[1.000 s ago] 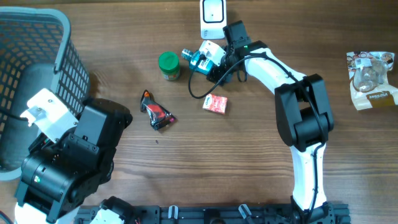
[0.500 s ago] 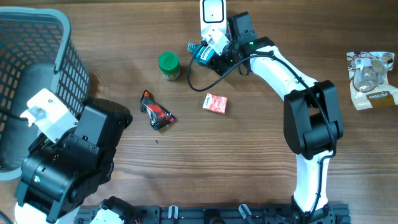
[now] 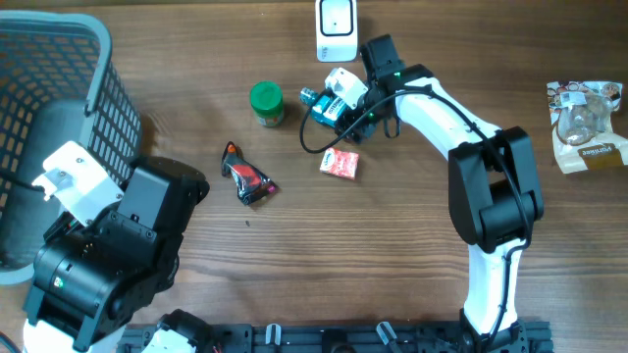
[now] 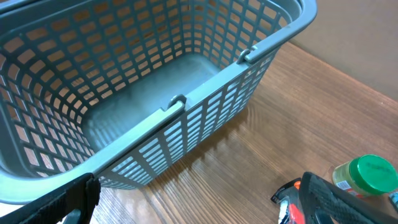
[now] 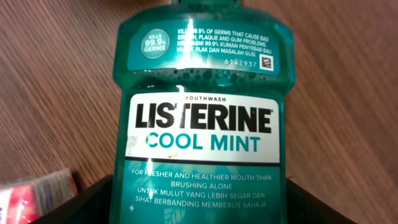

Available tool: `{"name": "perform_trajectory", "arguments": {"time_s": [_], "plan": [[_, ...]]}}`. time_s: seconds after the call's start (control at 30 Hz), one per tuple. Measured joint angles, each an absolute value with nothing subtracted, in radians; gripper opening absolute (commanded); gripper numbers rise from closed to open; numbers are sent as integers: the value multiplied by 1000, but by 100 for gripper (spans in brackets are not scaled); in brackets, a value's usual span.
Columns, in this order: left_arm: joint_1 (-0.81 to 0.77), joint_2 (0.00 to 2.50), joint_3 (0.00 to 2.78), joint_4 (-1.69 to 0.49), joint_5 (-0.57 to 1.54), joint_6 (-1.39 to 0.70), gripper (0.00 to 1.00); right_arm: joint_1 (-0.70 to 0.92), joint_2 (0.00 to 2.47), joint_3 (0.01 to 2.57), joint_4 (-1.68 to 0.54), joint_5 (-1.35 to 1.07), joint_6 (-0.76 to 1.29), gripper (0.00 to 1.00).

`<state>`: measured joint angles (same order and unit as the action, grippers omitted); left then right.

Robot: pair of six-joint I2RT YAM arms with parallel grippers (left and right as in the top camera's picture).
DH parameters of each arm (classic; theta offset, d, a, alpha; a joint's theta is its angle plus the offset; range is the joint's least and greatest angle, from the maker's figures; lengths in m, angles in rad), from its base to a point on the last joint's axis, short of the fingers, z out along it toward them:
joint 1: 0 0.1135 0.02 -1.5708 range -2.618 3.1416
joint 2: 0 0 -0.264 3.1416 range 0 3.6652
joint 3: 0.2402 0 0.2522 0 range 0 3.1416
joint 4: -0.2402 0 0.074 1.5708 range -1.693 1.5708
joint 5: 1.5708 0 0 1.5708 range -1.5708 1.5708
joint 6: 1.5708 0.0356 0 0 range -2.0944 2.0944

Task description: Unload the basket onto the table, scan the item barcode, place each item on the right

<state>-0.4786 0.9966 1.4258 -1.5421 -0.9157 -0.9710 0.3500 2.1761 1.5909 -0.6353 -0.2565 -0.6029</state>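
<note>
Right gripper [image 3: 341,90]: fingers clamped on the Listerine bottle [image 5: 199,143].
Scan: turn its unseen barcode toward the scanner [image 3: 337,20] beside your fingertips.
Left gripper [image 4: 196,198]: fingers apart.

Mouthwash bottle [image 5: 199,68]: translucent teal, with a white label panel and black and teal lettering. Basket [image 4: 186,106]: grey-blue, open grid pattern. Jar lid [image 3: 266,97]: green. Packet [image 3: 340,164]: red with white. Wrapper [image 3: 247,180]: black and red. Scanner [image 3: 337,18]: white. Bench [image 3: 324,265]: brown wood grain.
</note>
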Motion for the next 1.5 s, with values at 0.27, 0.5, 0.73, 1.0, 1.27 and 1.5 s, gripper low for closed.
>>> {"name": "perform_trajectory", "arguments": {"time_s": [0.27,0.5,0.73,1.0,1.27,1.5], "plan": [[-479,997,1426,-1545,-916,-971,100,350,2171,1585,-544,-242,-606,96],[-479,997,1426,-1545,-916,-971,100,360,2170,1585,-499,-268,-607,100],[-479,997,1426,-1547,-916,-971,100,457,2172,1585,-411,-284,-614,100],[-479,997,1426,-1565,-923,-971,100,443,2205,1584,-300,-252,-597,100],[-479,997,1426,-1564,-923,-971,100,435,2221,1584,-268,-242,-579,100],[-479,997,1426,-1564,-923,-971,100,429,2278,1584,-263,-249,-551,100]]}}
